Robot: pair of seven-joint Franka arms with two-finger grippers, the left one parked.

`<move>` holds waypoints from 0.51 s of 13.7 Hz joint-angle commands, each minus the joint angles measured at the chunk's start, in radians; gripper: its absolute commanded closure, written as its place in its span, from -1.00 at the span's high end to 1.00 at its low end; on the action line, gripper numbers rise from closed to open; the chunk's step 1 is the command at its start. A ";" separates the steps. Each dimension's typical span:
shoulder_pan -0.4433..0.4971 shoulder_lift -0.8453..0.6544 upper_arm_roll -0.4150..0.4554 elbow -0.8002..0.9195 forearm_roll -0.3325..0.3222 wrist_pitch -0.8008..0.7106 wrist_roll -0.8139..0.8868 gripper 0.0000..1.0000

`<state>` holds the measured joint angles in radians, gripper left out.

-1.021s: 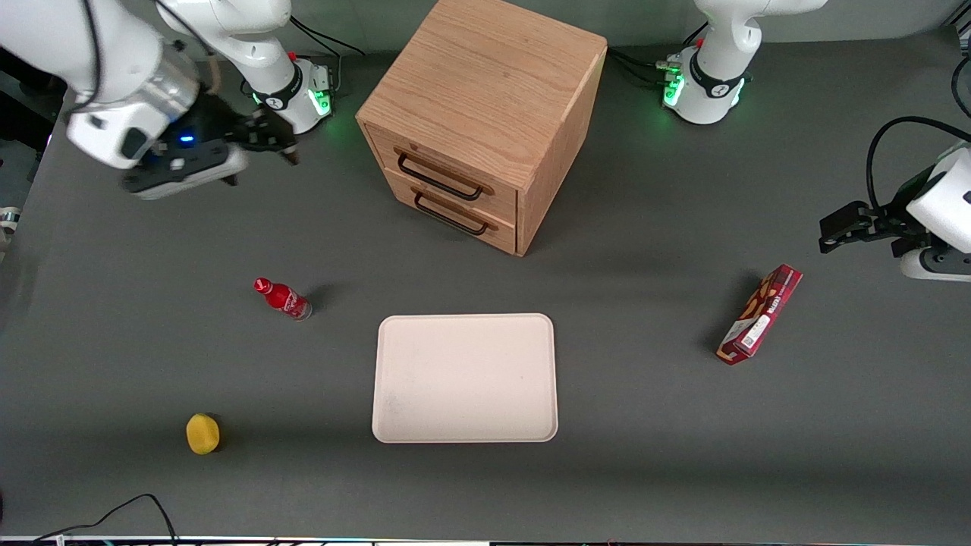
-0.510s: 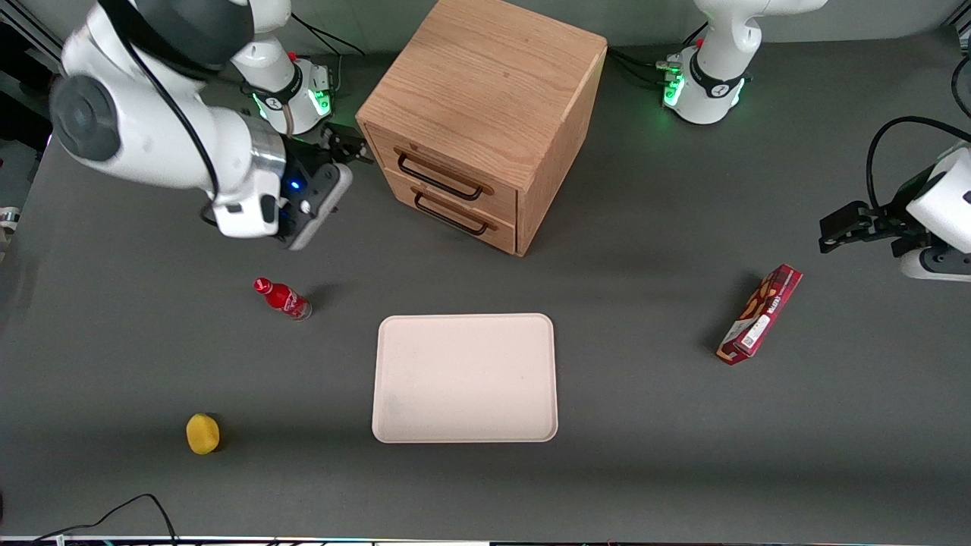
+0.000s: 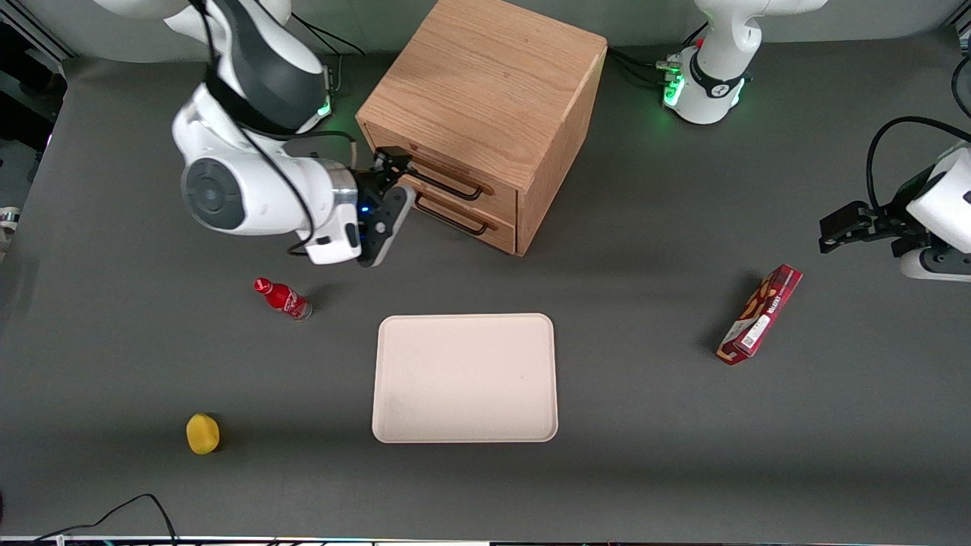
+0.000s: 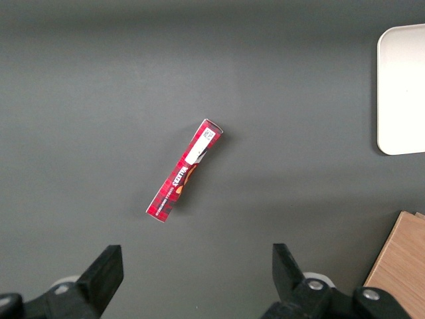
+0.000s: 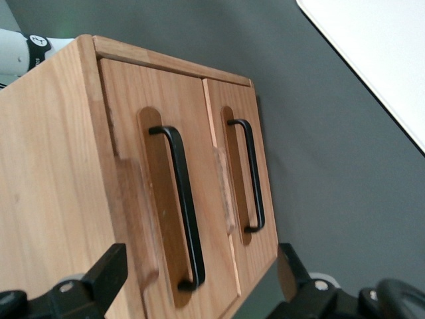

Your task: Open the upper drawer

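Observation:
The light oak cabinet (image 3: 485,76) stands at the back of the table, both drawers shut. The upper drawer (image 3: 497,201) has a thin black wire handle (image 3: 447,186); the bottom drawer's handle (image 3: 455,221) is just below it. My right gripper (image 3: 391,161) is in front of the upper drawer, close to the end of its handle nearest the working arm, and I see no contact. It is open and empty. In the right wrist view the upper handle (image 5: 182,206) runs between the spread fingers (image 5: 109,272), with the gripper (image 5: 199,276) level with its end. The bottom handle (image 5: 252,176) lies beside it.
A red bottle (image 3: 282,299) lies nearer the front camera than the gripper. A cream tray (image 3: 464,378) sits in front of the cabinet. A yellow object (image 3: 202,434) lies near the front edge. A red box (image 3: 760,314) lies toward the parked arm's end, also in the left wrist view (image 4: 184,171).
My right arm has swung from the working arm's end of the table to the cabinet's front. The gripper now faces the upper drawer's handle. Nothing else has moved.

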<state>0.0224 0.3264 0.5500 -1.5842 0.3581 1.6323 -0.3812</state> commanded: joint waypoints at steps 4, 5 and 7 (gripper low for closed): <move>-0.002 -0.079 0.038 -0.201 -0.025 0.182 -0.062 1.00; -0.004 -0.085 0.038 -0.229 -0.025 0.207 -0.085 1.00; -0.006 -0.089 0.038 -0.256 -0.025 0.239 -0.097 1.00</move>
<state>0.0243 0.2876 0.5908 -1.7753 0.3380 1.8286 -0.4387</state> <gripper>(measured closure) 0.000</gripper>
